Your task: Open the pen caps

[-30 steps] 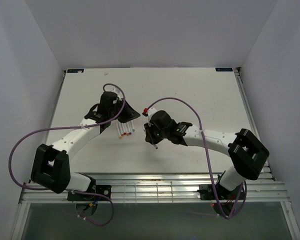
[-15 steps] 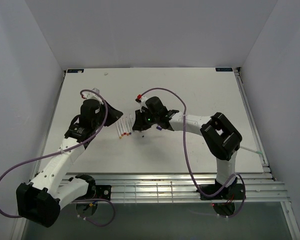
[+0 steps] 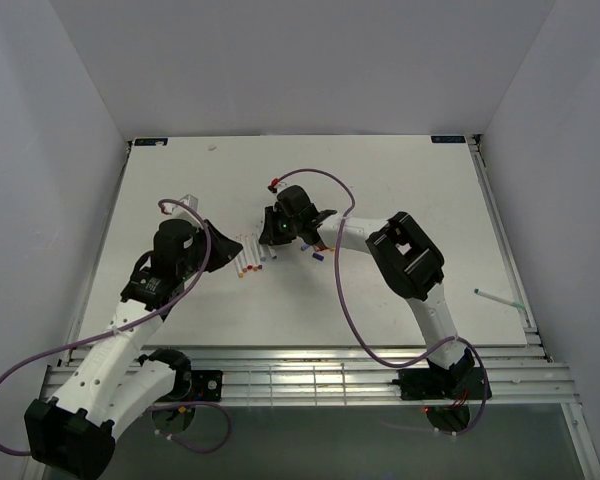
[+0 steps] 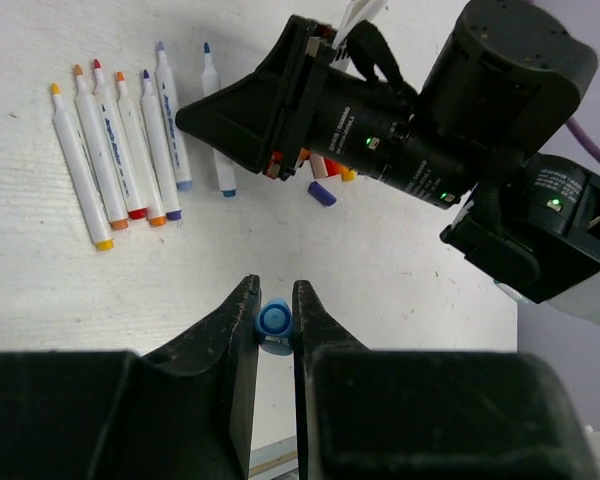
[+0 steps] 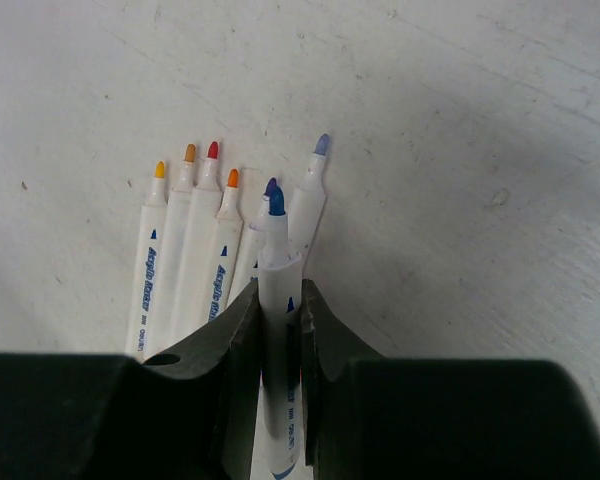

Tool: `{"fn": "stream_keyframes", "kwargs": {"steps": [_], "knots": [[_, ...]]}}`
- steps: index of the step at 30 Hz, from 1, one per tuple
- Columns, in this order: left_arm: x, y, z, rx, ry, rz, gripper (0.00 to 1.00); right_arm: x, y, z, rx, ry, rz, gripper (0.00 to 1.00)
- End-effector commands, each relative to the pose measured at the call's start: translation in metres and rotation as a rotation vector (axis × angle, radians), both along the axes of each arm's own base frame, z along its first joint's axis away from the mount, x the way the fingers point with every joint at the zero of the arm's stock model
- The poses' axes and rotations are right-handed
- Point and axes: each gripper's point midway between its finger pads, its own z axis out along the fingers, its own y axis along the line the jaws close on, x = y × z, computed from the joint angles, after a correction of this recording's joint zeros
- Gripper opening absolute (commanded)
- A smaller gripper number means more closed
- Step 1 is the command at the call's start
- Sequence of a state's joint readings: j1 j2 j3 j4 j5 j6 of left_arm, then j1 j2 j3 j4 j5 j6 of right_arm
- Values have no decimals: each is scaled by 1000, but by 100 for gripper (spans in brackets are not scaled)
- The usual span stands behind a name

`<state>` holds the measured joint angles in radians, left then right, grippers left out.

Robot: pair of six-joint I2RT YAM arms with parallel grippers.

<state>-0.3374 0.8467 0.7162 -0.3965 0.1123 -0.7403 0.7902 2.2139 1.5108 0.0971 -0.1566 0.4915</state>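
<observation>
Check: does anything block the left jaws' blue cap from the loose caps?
Bare table lies between the blue cap, pinched in the left gripper, and the loose caps, but the right gripper's body hangs just above that pile.

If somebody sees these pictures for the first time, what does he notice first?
The left gripper, left of centre, pinches a small blue cap. Facing it, the right gripper clamps a blue-tipped pen over a row of uncapped pens in the middle of the table.

A blue pen cap (image 4: pixel 274 320) sits end-on, pinched in the left gripper (image 4: pixel 274 296), while a purple cap (image 4: pixel 321 193) lies loose on the table (image 4: pixel 400 270) beside red and orange caps (image 4: pixel 332 169).
</observation>
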Motion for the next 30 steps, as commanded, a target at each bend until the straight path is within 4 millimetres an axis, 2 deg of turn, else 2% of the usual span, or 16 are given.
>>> {"fn": "stream_keyframes", "kwargs": {"steps": [1, 4, 7, 11, 14, 18, 20, 21, 23, 24, 26, 27, 28, 29, 30], "knots": [[-8, 1, -7, 20, 8, -24, 0, 18, -2, 7, 1, -12, -72, 21], [-10, 1, -10, 19, 8, -29, 0, 20, -3, 2, 4, 11, -86, 23], [-11, 1, -14, 20, 16, -32, 0, 16, 1, -3, 13, 38, -73, 34], [-11, -1, -14, 13, 17, -40, 0, 12, 4, -10, 25, 78, -77, 43], [-12, -2, -14, 9, 19, -48, 0, 10, 3, -11, 36, 84, -78, 44], [-12, -7, -14, -1, 16, -76, 0, 9, 2, -1, 49, 65, -74, 45], [-13, -16, -17, -11, 23, -131, 0, 11, 0, 14, 59, 38, -80, 47], [-13, -19, -19, -10, 30, -153, 0, 12, -1, 29, 74, 19, -77, 48], [-13, -26, -32, -4, 81, -198, 0, 13, -11, 38, 84, 15, -83, 50], [-12, -28, -32, -7, 91, -210, 0, 14, -16, 56, 106, -4, -87, 51], [-10, -32, -37, -14, 105, -227, 0, 17, -38, 61, 107, 4, -114, 52], [-10, -36, -37, -28, 110, -241, 0, 17, -46, 85, 134, -27, -122, 53], [-7, -39, -34, -42, 95, -253, 0, 23, -61, 92, 131, -46, -141, 53], [-6, -42, -39, -50, 113, -261, 0, 17, -76, 85, 103, -34, -159, 53], [-6, -48, -41, -70, 125, -283, 0, 17, -88, 105, 115, -65, -177, 54]]}}
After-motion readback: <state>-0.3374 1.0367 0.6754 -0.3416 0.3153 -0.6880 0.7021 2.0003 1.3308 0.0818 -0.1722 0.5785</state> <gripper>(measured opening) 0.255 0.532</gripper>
